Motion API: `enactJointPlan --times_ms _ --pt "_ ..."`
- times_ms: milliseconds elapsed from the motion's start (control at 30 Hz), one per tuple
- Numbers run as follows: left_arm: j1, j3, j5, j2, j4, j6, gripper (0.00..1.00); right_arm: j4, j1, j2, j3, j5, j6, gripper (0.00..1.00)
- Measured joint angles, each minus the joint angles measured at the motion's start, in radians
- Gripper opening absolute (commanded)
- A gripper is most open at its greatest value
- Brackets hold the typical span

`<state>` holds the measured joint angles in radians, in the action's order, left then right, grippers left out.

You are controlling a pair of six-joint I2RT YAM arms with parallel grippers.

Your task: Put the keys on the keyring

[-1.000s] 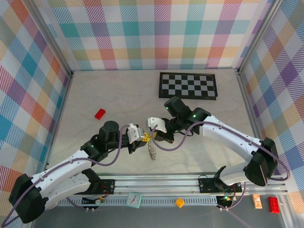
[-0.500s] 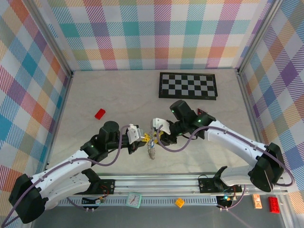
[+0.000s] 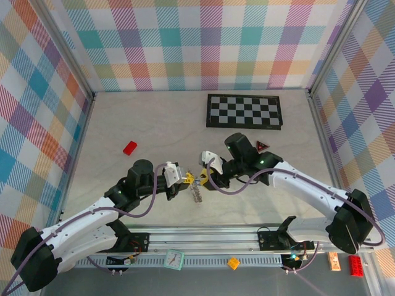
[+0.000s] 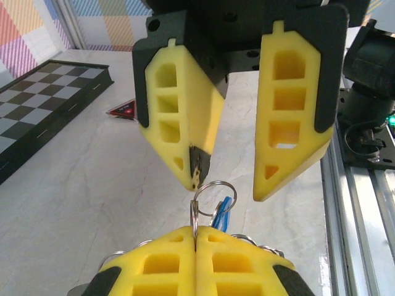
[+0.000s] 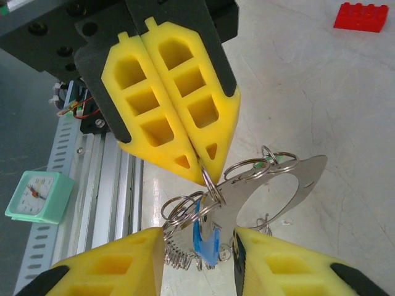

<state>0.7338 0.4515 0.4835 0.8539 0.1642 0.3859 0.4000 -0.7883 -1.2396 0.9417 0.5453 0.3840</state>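
Thin silvery wire keyring (image 4: 195, 213), a cluster of split rings, hangs near the front middle of the pale marbled table (image 3: 154, 123), one loop pinched between the left gripper's (image 4: 195, 237) pressed-together yellow foam fingers. The right gripper (image 4: 228, 188) stands spread around a small flat blue key (image 5: 202, 237). The right wrist view adds a flat holed steel plate (image 5: 296, 179) among the rings

Seen from above, the keyring (image 3: 196, 193) at the centre of the frame is too small to make out its separate keys. In the left wrist view, the bottom edge crops the left tool (image 4: 195, 233), whose pads hide the lower part of the blue key (image 4: 223, 211). The chequered board (image 4: 37, 105) runs off the left edge. In the right wrist view, the bottom edge cuts off the right tool (image 5: 199, 234).
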Motion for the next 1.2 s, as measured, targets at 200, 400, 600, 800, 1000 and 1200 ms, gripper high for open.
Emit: enactJointPlan --times_ms 200,400,600,800,1000,1200 --pt "0.000 -0.010 -0.019 -0.001 0.016 -0.007 0.00 0.017 0.000 0.025 0.014 -0.094 -0.296 0.31" --pt "0.002 -0.012 -0.038 -0.001 0.023 -0.019 0.00 0.086 0.000 0.008 0.099 -0.122 -0.651 0.29" --pt "0.002 -0.013 -0.049 -0.001 0.024 -0.026 0.00 0.149 -0.019 -0.037 0.155 -0.127 -0.790 0.28" --pt "0.004 -0.013 -0.052 0.000 0.026 -0.026 0.00 0.203 -0.049 -0.089 0.214 -0.135 -0.814 0.24" --pt "0.004 -0.013 -0.052 0.004 0.030 -0.027 0.00 0.224 -0.063 -0.113 0.231 -0.154 -0.814 0.21" --pt "0.005 -0.013 -0.052 0.007 0.030 -0.026 0.00 0.252 -0.063 -0.134 0.239 -0.167 -0.814 0.17"
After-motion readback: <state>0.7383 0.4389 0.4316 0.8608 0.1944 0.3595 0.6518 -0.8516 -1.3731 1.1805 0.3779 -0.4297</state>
